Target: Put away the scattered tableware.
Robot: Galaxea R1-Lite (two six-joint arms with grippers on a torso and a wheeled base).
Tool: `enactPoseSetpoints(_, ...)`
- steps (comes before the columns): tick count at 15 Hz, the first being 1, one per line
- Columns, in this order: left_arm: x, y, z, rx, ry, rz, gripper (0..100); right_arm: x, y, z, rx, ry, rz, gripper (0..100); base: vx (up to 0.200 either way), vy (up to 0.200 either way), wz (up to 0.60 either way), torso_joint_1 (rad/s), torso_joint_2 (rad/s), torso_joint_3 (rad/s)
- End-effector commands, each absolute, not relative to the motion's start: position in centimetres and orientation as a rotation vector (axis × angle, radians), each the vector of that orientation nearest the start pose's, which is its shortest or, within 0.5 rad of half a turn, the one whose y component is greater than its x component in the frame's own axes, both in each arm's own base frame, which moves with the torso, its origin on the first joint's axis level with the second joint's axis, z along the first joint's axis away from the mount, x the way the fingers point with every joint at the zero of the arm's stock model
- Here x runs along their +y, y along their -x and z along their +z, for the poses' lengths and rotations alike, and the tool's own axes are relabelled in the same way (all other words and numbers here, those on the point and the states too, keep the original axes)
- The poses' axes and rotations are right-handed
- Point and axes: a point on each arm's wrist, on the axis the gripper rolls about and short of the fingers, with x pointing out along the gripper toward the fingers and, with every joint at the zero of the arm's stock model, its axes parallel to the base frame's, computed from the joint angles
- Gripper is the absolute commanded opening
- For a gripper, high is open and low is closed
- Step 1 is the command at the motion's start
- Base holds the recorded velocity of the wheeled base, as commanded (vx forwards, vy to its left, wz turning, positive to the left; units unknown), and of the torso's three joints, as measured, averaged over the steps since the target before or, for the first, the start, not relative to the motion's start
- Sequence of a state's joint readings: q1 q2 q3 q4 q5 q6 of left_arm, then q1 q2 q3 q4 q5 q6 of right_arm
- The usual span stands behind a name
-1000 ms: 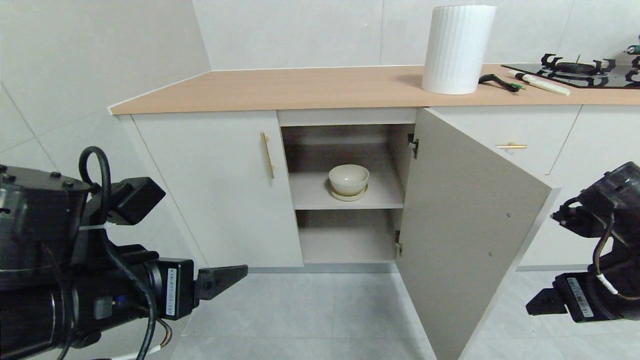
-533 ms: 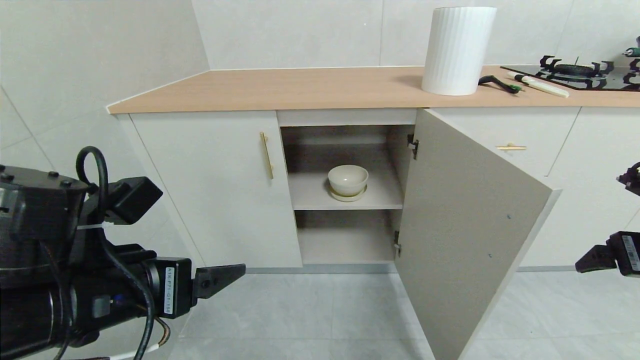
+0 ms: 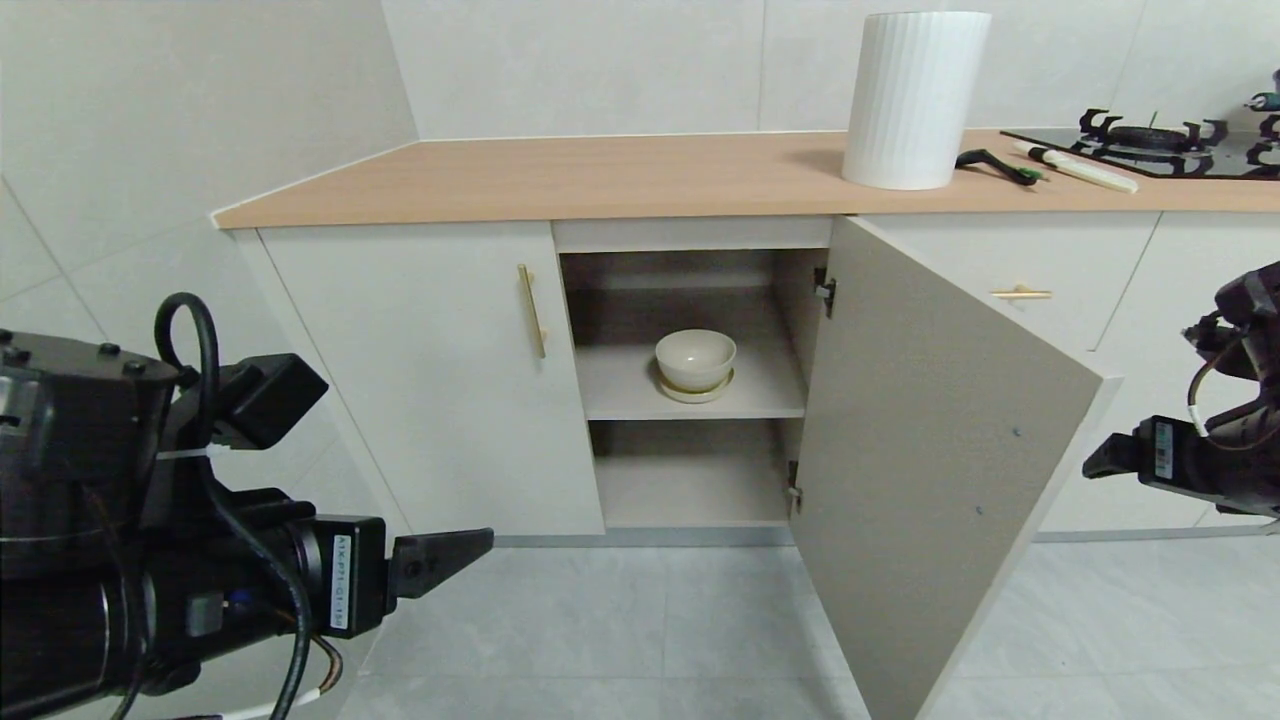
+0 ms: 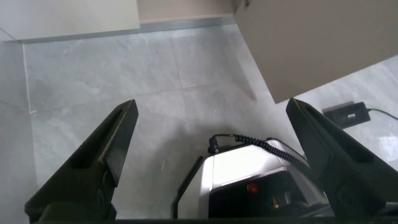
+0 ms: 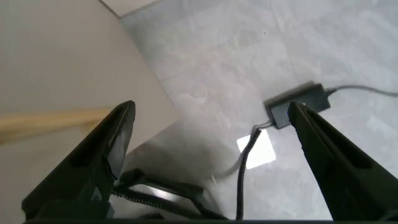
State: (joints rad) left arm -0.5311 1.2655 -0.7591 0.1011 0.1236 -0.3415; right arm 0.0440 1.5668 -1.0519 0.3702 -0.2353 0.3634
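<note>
Cabinet door [image 3: 930,450], flat matte panel, hangs open. R arm has swung back in from far right, higher now. Right gripper [image 3: 1098,465] is spread wide, empty, near door's outer edge; prob. lining up to shut it. Left gripper [image 3: 475,545] wide, empty, low left, unmoved. Bowl [image 3: 696,358], round glossy cream, sits on plate [image 3: 694,392] on upper shelf [image 3: 760,395], so stowing looks done.

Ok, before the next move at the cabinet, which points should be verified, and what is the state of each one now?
1. Bowl sits upright on the small plate, on the upper shelf: ok.
2. Cabinet door shut: not ok, it stands wide open.
3. Left gripper open and empty: ok.
4. Right gripper open and empty: ok.
5. Right gripper apart from the door edge: ok.
6. Countertop free of tableware: cannot tell, small tools lie beside the stove.
</note>
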Motion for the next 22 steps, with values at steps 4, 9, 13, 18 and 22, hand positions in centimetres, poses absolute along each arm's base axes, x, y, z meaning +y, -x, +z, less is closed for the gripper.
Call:
enactPoseSetpoints(4, -9.0, -15.9, 20.9, 0.637, 0.131, -0.289, 100, 3.3, -26.5, 18.3, 0.871, -0.235, -0.282, 100, 0.000, 0.000, 0.00, 0.000, 0.00, 0.000)
enactPoseSetpoints(9, -9.0, -15.9, 21.0, 0.633, 0.133, -0.290, 100, 4.3, -26.3, 17.7, 0.864, -0.226, -0.236, 100, 0.000, 0.000, 0.00, 0.000, 0.00, 0.000)
enactPoseSetpoints(13, -8.9, -15.7, 21.3, 0.620, 0.141, -0.289, 100, 8.5, -26.6, 17.8, 0.789, -0.191, -0.076, 100, 0.000, 0.000, 0.00, 0.000, 0.00, 0.000)
enactPoseSetpoints(18, -8.9, -15.8, 21.2, 0.622, 0.139, -0.286, 100, 15.0, -28.7, 16.7, 0.766, -0.096, 0.109, 100, 0.000, 0.000, 0.00, 0.000, 0.00, 0.000)
enactPoseSetpoints(22, -8.8, -15.7, 21.4, 0.613, 0.141, -0.283, 100, 18.5, -29.2, 14.5, 0.784, -0.061, 0.183, 100, 0.000, 0.000, 0.00, 0.000, 0.00, 0.000)
